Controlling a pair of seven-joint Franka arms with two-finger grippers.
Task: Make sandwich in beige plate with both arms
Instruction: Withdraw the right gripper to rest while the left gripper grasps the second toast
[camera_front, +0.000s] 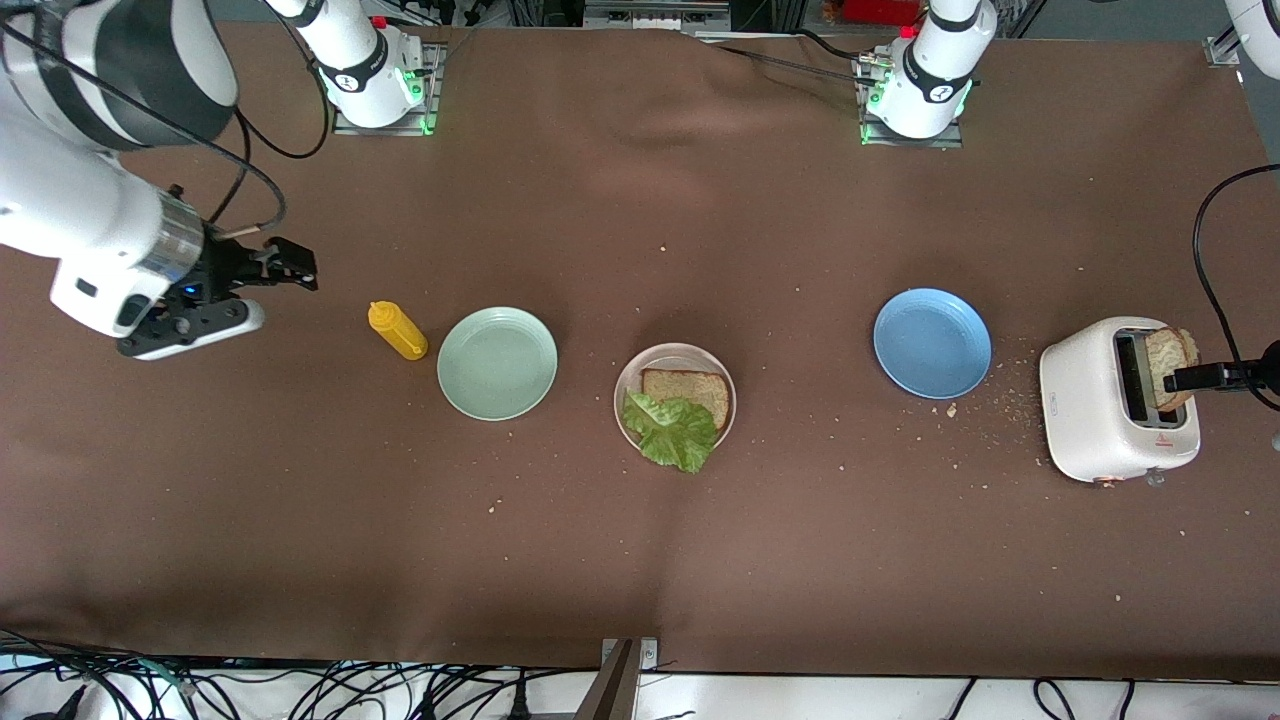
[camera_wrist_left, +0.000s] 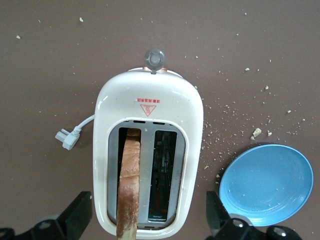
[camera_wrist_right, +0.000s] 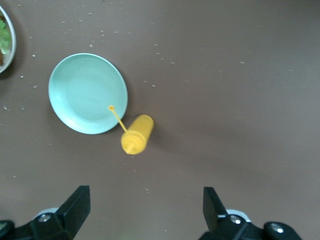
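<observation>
The beige plate (camera_front: 625, 385) sits mid-table with one brown bread slice (camera_front: 686, 390) on it. A green lettuce leaf (camera_front: 672, 430) lies across that slice and hangs over the rim. A second bread slice (camera_front: 1168, 365) (camera_wrist_left: 129, 185) stands upright in one slot of the white toaster (camera_front: 1118, 412) (camera_wrist_left: 150, 100). My left gripper (camera_front: 1192, 378) (camera_wrist_left: 148, 210) hovers over the toaster, open, its fingers wide on either side of the toaster body, touching nothing. My right gripper (camera_front: 290, 265) (camera_wrist_right: 145, 200) is open and empty over bare cloth at the right arm's end.
A yellow squeeze bottle (camera_front: 397, 330) (camera_wrist_right: 137, 133) stands beside a mint-green plate (camera_front: 497, 362) (camera_wrist_right: 87, 93). A blue plate (camera_front: 932, 343) (camera_wrist_left: 266, 184) lies between the beige plate and the toaster, with crumbs scattered around. The toaster's plug (camera_wrist_left: 67, 137) lies loose beside it.
</observation>
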